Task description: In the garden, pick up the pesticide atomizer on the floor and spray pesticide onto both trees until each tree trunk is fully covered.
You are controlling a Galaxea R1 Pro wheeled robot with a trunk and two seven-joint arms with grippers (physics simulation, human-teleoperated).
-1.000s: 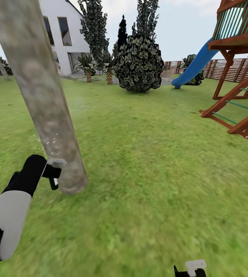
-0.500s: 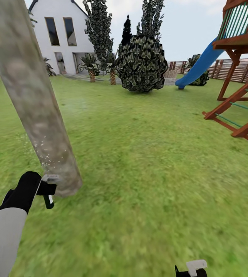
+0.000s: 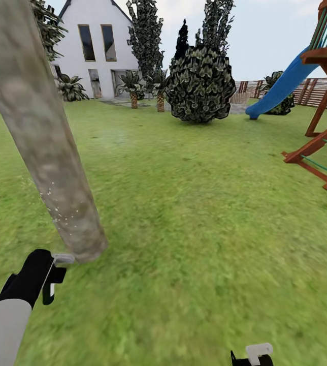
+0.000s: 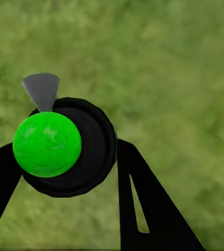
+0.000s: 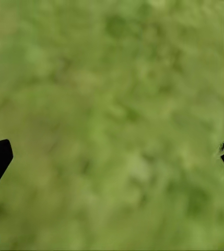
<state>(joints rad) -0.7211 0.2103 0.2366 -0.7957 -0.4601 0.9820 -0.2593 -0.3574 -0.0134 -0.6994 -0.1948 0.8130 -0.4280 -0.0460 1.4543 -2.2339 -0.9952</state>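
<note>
A thick mottled beige-grey tree trunk (image 3: 41, 132) leans up the left of the head view, with white spray specks low on its bark. Just in front of its base, my left gripper (image 3: 56, 282) is shut on the pesticide atomizer (image 3: 62, 258), the gripper's pale piece poking toward the trunk. In the left wrist view the atomizer (image 4: 65, 149) is a black round body with a green ball and a grey nozzle, held between the black fingers (image 4: 143, 204) over the grass floor (image 3: 194, 229). My right gripper (image 3: 250, 355) hangs low at the picture's bottom edge, open (image 5: 112, 157) over bare grass.
A white house (image 3: 97, 51), dark bushes (image 3: 200, 84) and small palm-like plants stand at the far side of the lawn. A wooden play frame (image 3: 326, 127) with a blue slide (image 3: 280, 89) is at the right, with a slat fence behind it.
The camera has turned, shifting the scene to the right. My left gripper with the atomizer has moved lower, still by the trunk's base. The right gripper has held still.
</note>
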